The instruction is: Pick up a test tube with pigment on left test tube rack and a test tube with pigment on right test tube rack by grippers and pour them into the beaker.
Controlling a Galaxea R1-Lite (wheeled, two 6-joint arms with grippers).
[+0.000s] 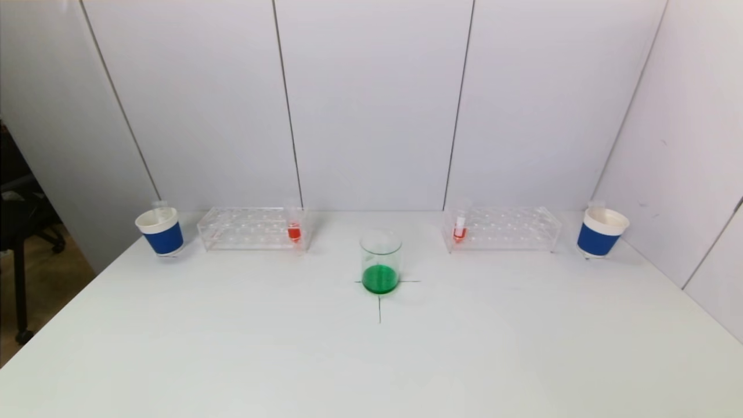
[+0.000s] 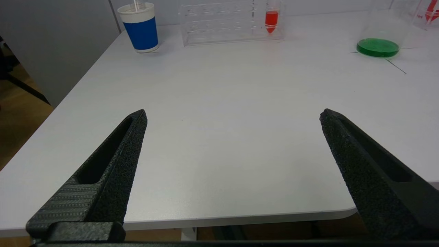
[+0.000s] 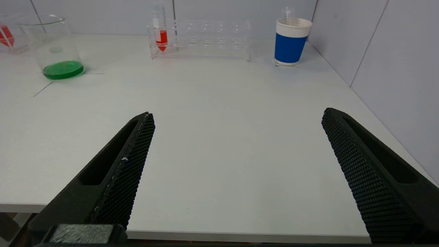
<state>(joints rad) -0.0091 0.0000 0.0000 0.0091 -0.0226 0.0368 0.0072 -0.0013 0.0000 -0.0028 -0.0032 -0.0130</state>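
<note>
Both grippers wait spread wide over the counter's near edge, the left gripper [image 2: 233,115] and the right gripper [image 3: 238,116], holding nothing. Each red-filled clear test tube, left [image 1: 294,227] and right [image 1: 460,228], stands upright in its clear plastic rack by the far edge, at the end nearest the central glass beaker of green liquid [image 1: 381,261], probably for a short carry.

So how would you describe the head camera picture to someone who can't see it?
A glass beaker of green liquid stands mid-table on a drawn cross. Behind it, two clear racks each hold one red-filled test tube; blue-banded paper cups flank them. No arms show.
</note>
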